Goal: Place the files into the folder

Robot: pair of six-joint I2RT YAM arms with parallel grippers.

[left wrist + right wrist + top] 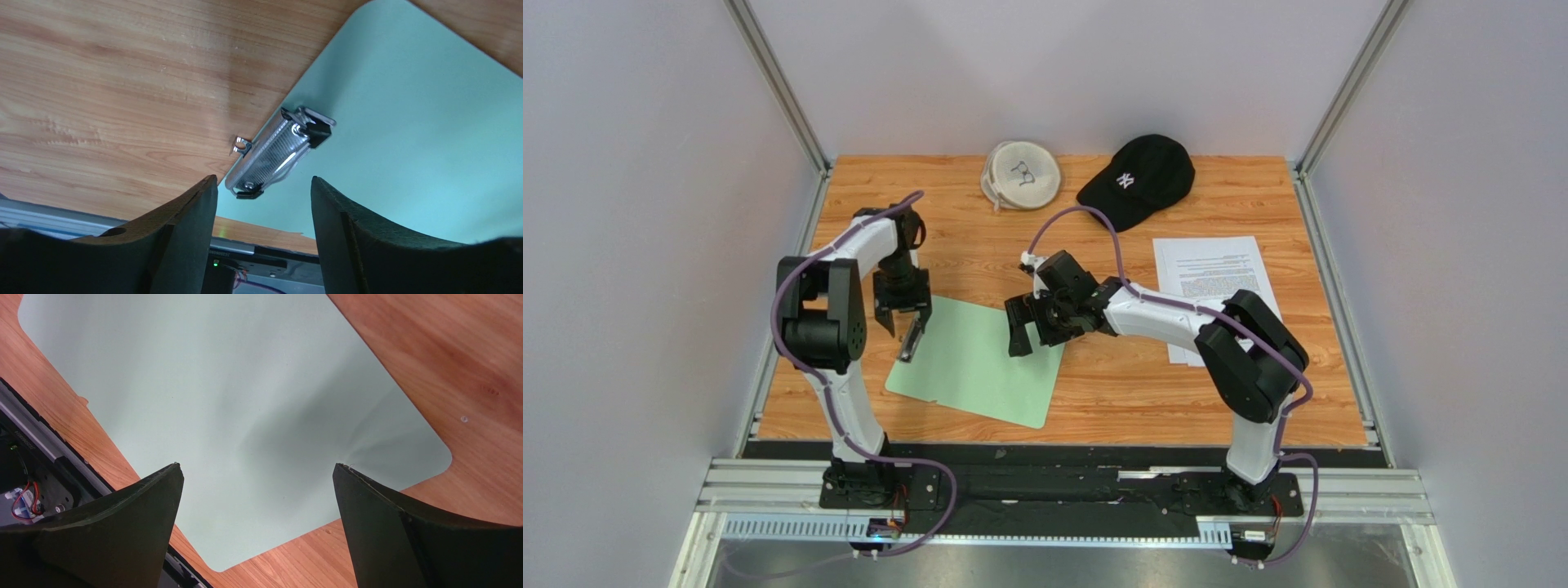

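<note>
The mint-green folder (pixel 979 365) lies flat on the table, its metal clip (pixel 911 344) at the left short end. My left gripper (pixel 905 324) is open and empty just above the clip; the clip (pixel 277 151) and folder (pixel 423 147) show in the left wrist view, ahead of the gripper (pixel 264 187). My right gripper (pixel 1036 328) is open and empty over the folder's right edge; the right wrist view shows the bare folder (pixel 233 404) under the gripper (pixel 258 471). The files (pixel 1212 292), white printed sheets, lie on the table at the right, apart from the folder.
A black cap (pixel 1139 179) and a white round pouch (pixel 1021 173) lie at the table's far edge. Metal rails and grey walls bound the table on both sides. The arm bases stand at the near edge.
</note>
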